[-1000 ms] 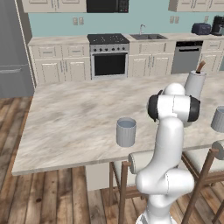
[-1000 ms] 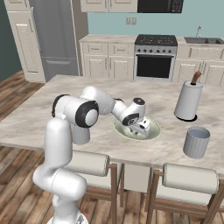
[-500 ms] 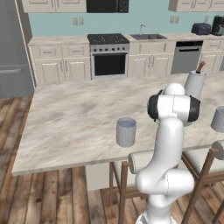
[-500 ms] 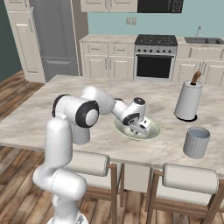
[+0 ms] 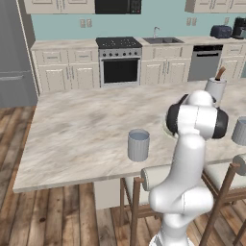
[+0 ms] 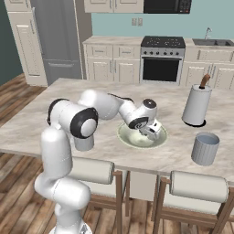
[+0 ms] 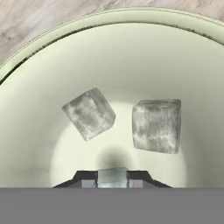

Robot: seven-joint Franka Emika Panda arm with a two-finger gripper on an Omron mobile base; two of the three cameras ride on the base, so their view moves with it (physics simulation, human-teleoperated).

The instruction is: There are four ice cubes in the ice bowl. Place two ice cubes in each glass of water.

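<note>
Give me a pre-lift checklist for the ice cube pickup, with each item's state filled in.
1. Tool is down inside the shallow pale green-white ice bowl: ok.
2. A small grey-white cube sits between the fingertips: ok.
3. Grip is firm enough to lift: cannot tell.
4. Two other pale grey ice cubes lie apart from the tool: ok.
5. Fourth cube's whereabouts: cannot tell.
6. Both short grey-blue ribbed glasses stand upright on the marble island counter: ok.
</note>
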